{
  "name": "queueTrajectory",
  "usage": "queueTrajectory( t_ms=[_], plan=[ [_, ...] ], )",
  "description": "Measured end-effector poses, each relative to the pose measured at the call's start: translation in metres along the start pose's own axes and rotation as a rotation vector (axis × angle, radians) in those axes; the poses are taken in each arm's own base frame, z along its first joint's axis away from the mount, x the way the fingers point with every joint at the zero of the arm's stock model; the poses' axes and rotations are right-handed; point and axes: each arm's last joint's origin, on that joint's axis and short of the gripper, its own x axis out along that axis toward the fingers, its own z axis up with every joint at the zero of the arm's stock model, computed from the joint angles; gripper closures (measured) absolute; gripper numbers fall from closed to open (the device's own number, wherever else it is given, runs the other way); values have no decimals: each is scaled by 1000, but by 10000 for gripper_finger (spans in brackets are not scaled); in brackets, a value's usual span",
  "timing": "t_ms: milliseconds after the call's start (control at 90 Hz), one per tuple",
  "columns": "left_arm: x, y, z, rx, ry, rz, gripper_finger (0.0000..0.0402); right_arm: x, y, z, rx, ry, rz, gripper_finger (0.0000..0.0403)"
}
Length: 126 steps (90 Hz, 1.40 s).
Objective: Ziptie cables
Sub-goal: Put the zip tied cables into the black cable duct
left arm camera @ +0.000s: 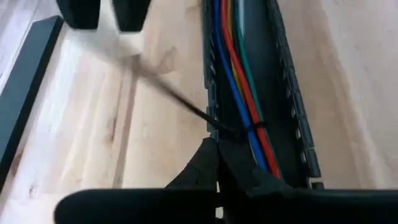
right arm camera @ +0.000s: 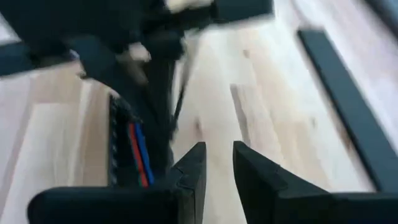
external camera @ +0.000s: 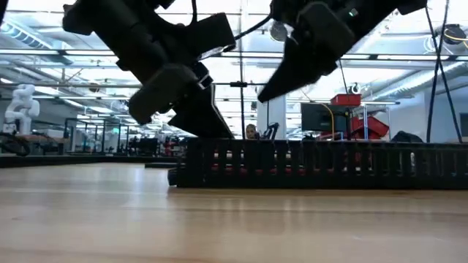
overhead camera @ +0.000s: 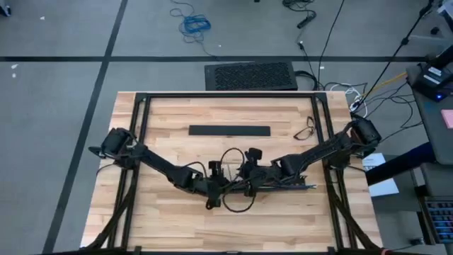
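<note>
The cables (left arm camera: 239,87), blue, red, orange and green wires, lie side by side in a black slotted channel (left arm camera: 289,93) near the table's middle (overhead camera: 283,187). A thin dark ziptie (left arm camera: 249,127) is looped around them. Its tail (left arm camera: 174,93) slants away toward my right gripper's fingers (left arm camera: 127,12). My left gripper (left arm camera: 216,148) is shut right at the ziptie, over the channel's wall. My right gripper (right arm camera: 219,163) stands open above the wood beside the channel, nothing between its fingers. My left gripper's shut fingertips (left arm camera: 208,155) meet at the ziptie where it crosses the channel's wall (left arm camera: 219,129), coming from above at a slant along the channel. The fingers hide the contact, so I cannot tell which part they pinch. The loop stays around the wires in the channel.
A long flat black bar (overhead camera: 230,130) lies farther back on the table. Thin dark loops (overhead camera: 306,130) lie at the far right, inside the black frame (overhead camera: 141,113). Bare wood is free at the near side (overhead camera: 233,230).
</note>
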Motion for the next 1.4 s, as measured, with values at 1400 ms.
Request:
queueTrajectory(
  t_ms=[1400],
  plan=[
    [10,-32,-11,215,31,66,402,36,-4,1,-13,-40,199,401]
  ],
)
